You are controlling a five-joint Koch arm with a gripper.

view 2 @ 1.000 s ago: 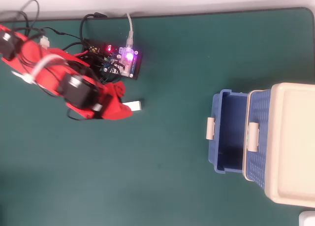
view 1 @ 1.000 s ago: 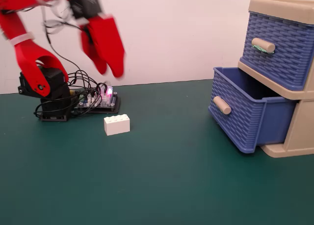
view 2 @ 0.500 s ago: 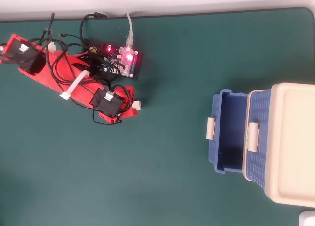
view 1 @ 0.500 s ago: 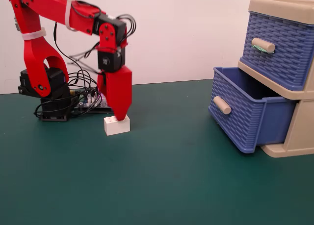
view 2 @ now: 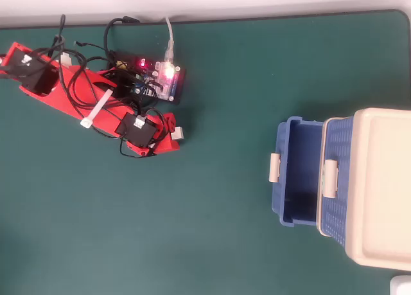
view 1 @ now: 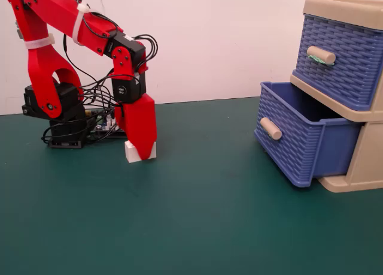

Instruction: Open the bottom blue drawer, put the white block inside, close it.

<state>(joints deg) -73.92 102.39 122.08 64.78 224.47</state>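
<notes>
While down over the white block [view 1: 140,151] on the green tabletop [view 1: 197,221], end effector [view 1: 142,150] (grip indiscernible); bottom blue drawer [view 1: 299,137] pulled open, well apart.

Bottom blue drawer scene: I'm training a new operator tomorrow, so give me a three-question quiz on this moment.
1. True or false: the bottom blue drawer is pulled out.
2. Where is the white block? A) inside the drawer B) on the green mat under the gripper C) on top of the beige frame
3. Fill in: the top drawer handle carries ____ tape.

Key: 1 true, and its inside looks empty in the overhead view. 2 B. 3 green.
</notes>
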